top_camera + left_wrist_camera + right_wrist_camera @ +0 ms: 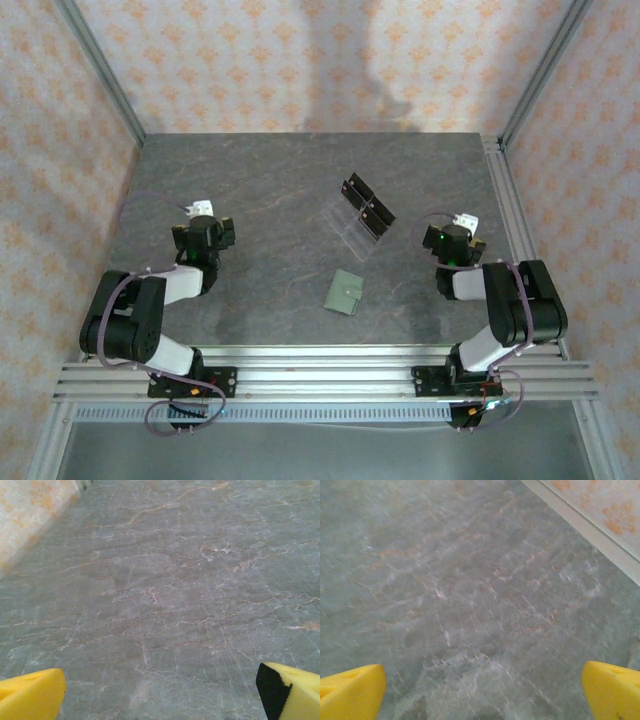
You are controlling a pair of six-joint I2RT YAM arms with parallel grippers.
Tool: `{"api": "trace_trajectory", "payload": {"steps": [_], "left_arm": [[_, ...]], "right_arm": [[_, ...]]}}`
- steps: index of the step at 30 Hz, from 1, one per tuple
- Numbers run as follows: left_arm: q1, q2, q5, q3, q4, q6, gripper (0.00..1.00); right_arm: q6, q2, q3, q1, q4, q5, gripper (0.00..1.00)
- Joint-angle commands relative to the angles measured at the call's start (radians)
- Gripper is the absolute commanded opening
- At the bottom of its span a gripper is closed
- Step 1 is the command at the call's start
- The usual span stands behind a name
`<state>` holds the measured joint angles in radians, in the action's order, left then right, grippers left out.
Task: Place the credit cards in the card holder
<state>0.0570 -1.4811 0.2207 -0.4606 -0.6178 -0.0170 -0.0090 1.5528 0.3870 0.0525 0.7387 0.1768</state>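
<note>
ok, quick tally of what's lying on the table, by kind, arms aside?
green wallet: 1
clear rack: 1
black pieces in the rack: 4, as far as the top view lets me tell
Total: 6

Desk (260, 200): one, grey marble.
Arms: two; left arm (140, 310) at 8 o'clock, right arm (510, 300) at 4 o'clock.
Wallet (346, 292): one, green, just toward 6 o'clock from the desk's centre.
Rack (352, 228): one, clear, at 12 o'clock from the wallet.
Black pieces (377, 215): four, on the rack.
Fingers: four, yellow; two left fingers (30, 695), two right fingers (350, 692).
</note>
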Motion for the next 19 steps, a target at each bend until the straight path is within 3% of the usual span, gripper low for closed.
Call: {"api": "trace_trajectory", "payload": {"steps": [1, 7, 11, 13, 19], "left_arm": [[-0.017, -0.016, -0.141, 0.026, -0.1, 0.026, 1.0], [-0.017, -0.02, -0.141, 0.03, -0.121, 0.028, 1.0], [-0.017, -0.018, -0.14, 0.028, -0.117, 0.028, 1.0], [-0.017, -0.019, -0.139, 0.028, -0.115, 0.029, 1.0], [-0.016, -0.018, -0.138, 0.029, -0.115, 0.029, 1.0]], "right_arm": [[-0.022, 0.001, 0.015, -0.019, 0.121, -0.079, 1.0], [-0.02, -0.001, -0.043, -0.006, 0.243, -0.026, 0.99], [-0.019, 0.003, -0.023, -0.006, 0.216, -0.022, 0.99], [-0.024, 0.006, 0.021, -0.008, 0.122, -0.056, 1.0], [-0.025, -0.002, -0.002, -0.014, 0.159, -0.069, 1.0]]}}
